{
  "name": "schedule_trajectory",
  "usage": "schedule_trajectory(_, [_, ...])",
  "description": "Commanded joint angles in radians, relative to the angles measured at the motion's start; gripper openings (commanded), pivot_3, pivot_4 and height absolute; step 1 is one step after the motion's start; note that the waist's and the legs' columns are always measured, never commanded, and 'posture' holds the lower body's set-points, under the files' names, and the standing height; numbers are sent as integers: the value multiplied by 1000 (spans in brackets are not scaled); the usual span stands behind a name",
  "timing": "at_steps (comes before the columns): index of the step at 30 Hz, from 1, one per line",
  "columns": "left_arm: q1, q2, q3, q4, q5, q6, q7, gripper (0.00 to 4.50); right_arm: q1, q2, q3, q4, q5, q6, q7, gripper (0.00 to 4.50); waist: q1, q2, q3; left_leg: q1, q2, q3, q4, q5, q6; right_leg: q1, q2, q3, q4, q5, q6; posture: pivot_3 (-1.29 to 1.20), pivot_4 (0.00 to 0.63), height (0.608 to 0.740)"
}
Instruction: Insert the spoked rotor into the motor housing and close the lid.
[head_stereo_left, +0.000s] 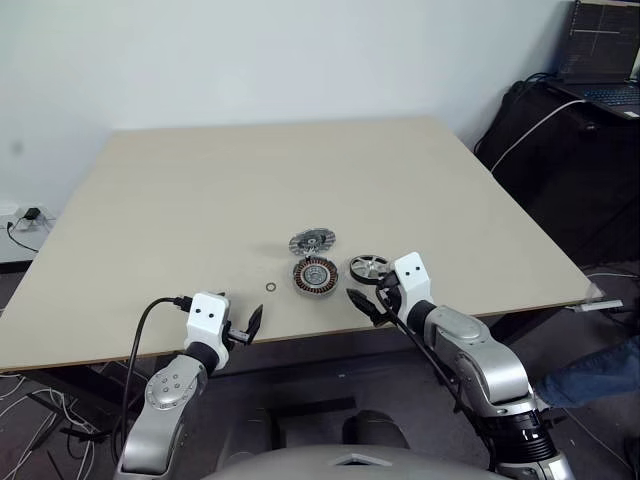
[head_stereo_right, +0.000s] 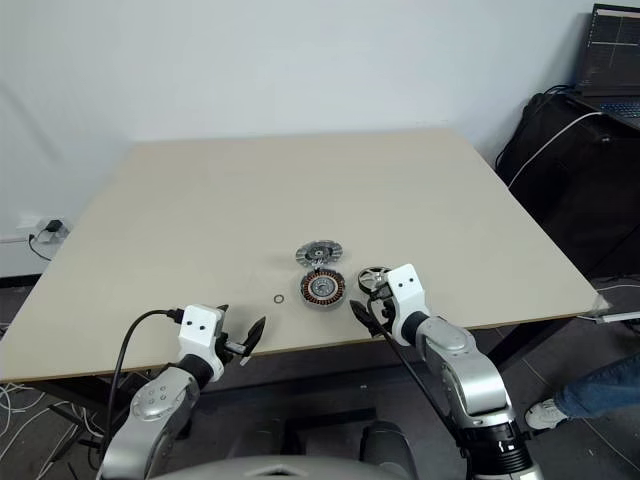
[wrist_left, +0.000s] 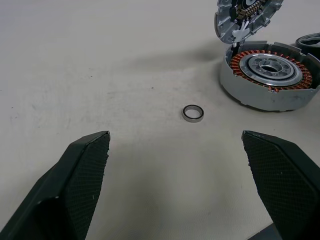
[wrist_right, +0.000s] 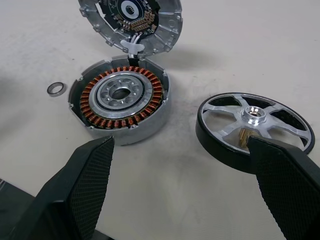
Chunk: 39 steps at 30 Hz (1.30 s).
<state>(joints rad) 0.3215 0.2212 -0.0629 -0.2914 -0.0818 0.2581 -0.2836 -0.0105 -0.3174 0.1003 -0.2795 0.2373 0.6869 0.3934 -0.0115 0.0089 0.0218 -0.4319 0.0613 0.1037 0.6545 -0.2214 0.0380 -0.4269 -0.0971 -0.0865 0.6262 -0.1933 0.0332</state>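
Both pairs of jaws are held wide open and empty, pointed forward and downward at the table's (head_stereo_left: 200, 190) near edge. Just ahead of the right gripper (head_stereo_left: 364, 303), the spoked rotor (wrist_right: 255, 125) is seen, with the motor housing (wrist_right: 120, 102) beside it and the lid (wrist_right: 131, 22) behind. A small washer ring (wrist_left: 192, 113) lies ahead of the left gripper (head_stereo_left: 243, 326), surrounded by bare tabletop.

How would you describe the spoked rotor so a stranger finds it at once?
On the table, find three round parts near its front edge. The spoked rotor lies flat beside the motor housing, nearest the right gripper. Only it has open gaps between spokes.
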Motion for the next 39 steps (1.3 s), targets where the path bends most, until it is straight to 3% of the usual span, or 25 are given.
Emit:
schedule_trajectory(1, [-6,-2,-5,-45,4,-6,6,4468,-6,1,-16,-32,3,-15,-5,4500,0,0,0,0,0,0,0,0,0,0,0,0,0,0,0,0,0,740])
schedule_trajectory(16, [-53,-27,9,8,-3,1,31,4468,-10,6,-7,-31,1,-8,-15,4500,1,0,1,0,0,0,0,0,0,0,0,0,0,0,0,0,0,740])
schedule_trajectory(31, [-410,-15,-55,358,68,38,-1,4468,-6,32,4,-36,1,-7,-35,4500,2,-1,1,0,-1,0,0,0,0,1,1,-1,-1,0,0,0,0,740])
schedule_trajectory(39, [-496,-10,-104,510,102,13,-57,4468,13,36,-15,-55,6,-6,-50,4500,1,-2,1,0,-2,0,0,0,0,0,2,-1,-1,0,0,0,0,740])
